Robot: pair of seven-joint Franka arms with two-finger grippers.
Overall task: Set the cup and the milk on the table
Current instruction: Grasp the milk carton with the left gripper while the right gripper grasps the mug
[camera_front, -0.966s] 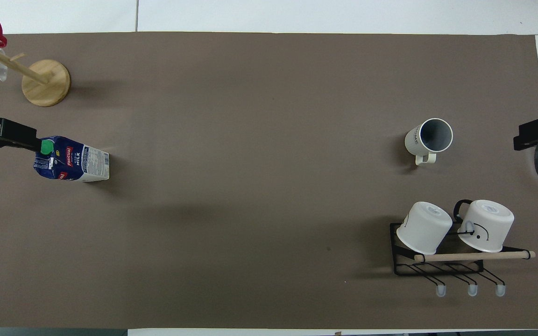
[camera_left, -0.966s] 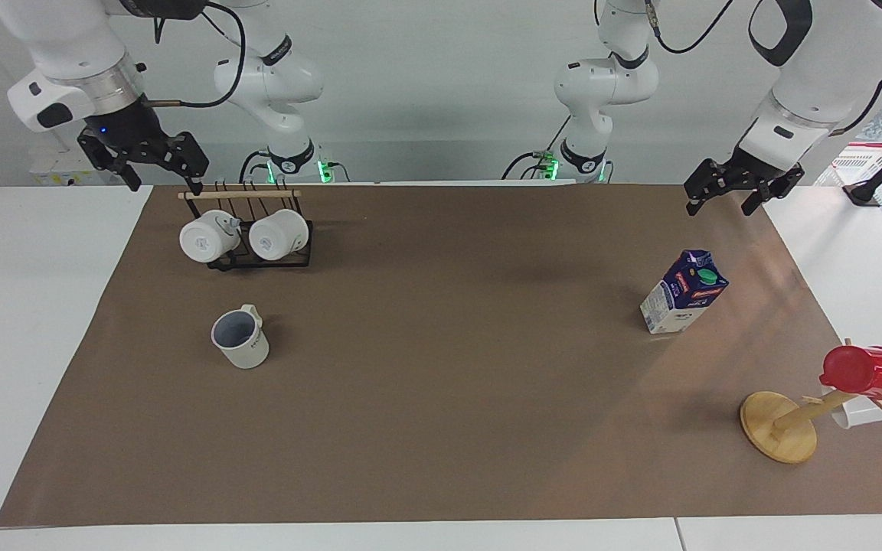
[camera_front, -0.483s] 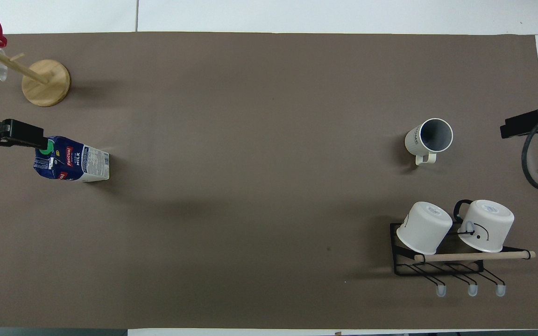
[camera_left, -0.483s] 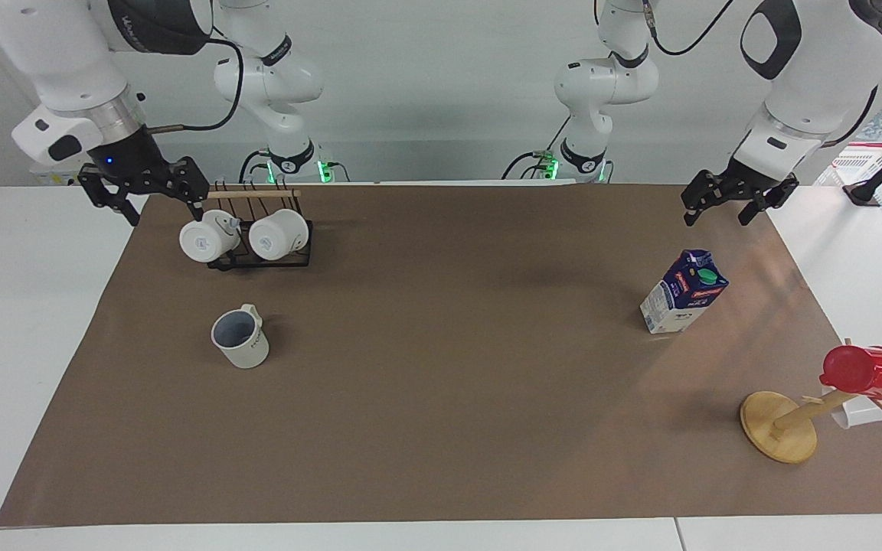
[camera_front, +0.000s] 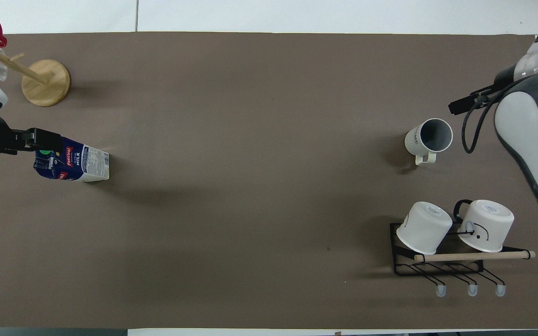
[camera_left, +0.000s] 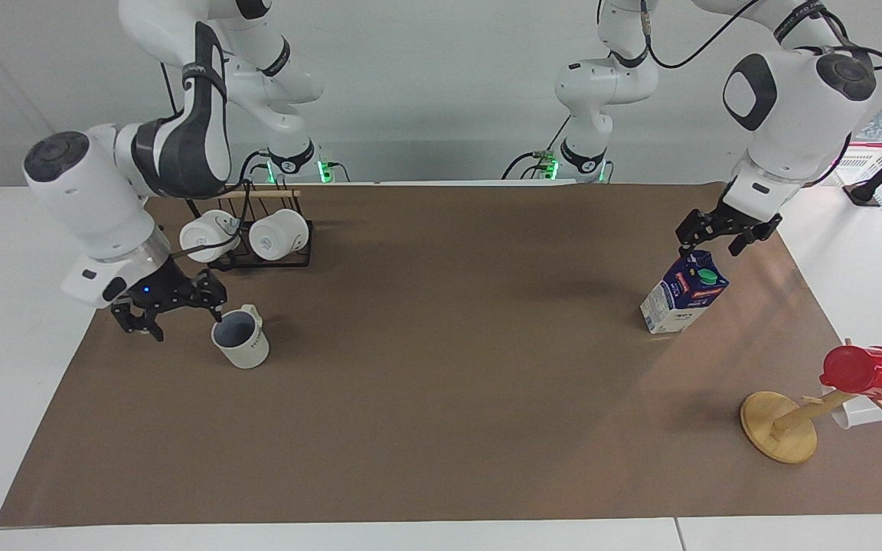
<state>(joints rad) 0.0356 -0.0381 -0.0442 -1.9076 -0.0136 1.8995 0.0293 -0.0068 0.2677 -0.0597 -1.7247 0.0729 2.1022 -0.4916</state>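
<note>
The right end effector [camera_left: 168, 311] hangs to one side of the cup [camera_left: 240, 338], fingers spread wide, still well above the rim. The cup stands upright on the table [camera_left: 441, 428], farther from the robots than the mug rack [camera_left: 257, 233] (two white mugs hang there). The milk [camera_left: 684, 292] stands toward the left arm's end, well apart from the cup. Just above its top sits the left end effector [camera_left: 711, 239], fingers wide.

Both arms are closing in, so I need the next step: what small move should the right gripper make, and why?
Probably ease the open right gripper sideways and down around the cup: it sits to one side, well above the rim, not yet enclosing it.
</note>
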